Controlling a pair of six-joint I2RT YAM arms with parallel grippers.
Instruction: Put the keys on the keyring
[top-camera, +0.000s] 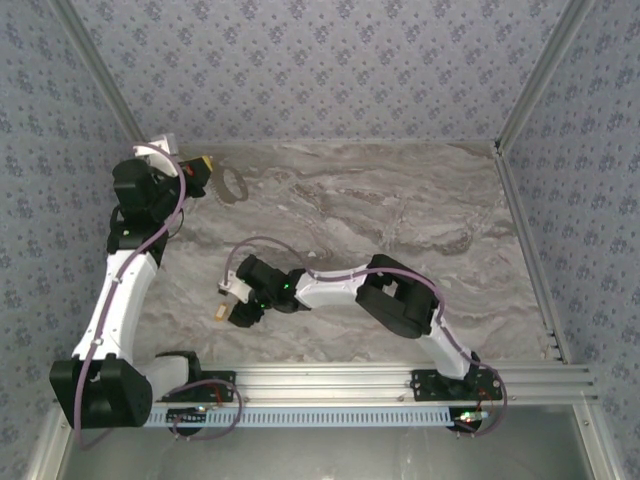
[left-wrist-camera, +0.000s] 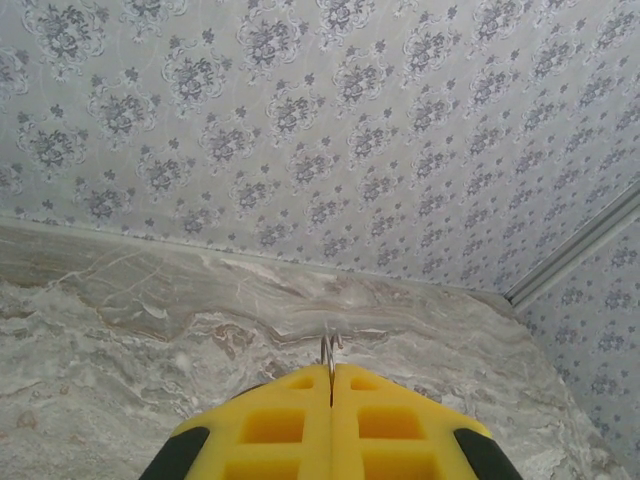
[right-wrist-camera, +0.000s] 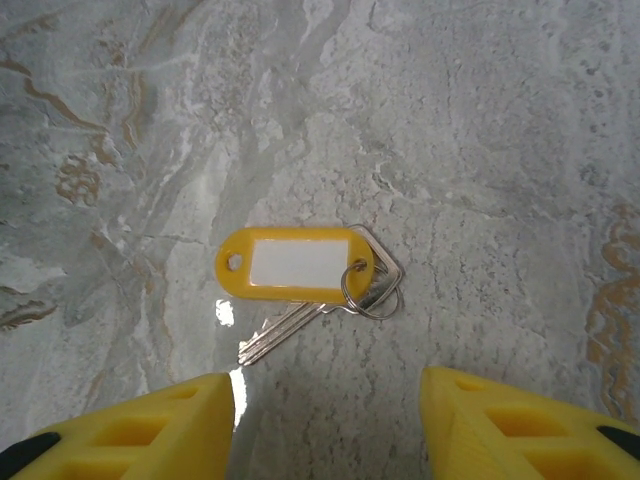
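Your right tool (right-wrist-camera: 328, 380) hangs wide open just over the counter (right-wrist-camera: 480, 150). The key (right-wrist-camera: 290, 325) lies flat a bit ahead of the gap, under its yellow tag (right-wrist-camera: 295, 263). I'd call this the pick-up step, with the key not yet grabbed. Next you'll want to move forward and pinch it, leaving the hole end free. Far back by the wall, the left tool (left-wrist-camera: 331, 372) is pinched tight on what looks like the keyring (left-wrist-camera: 328, 352).
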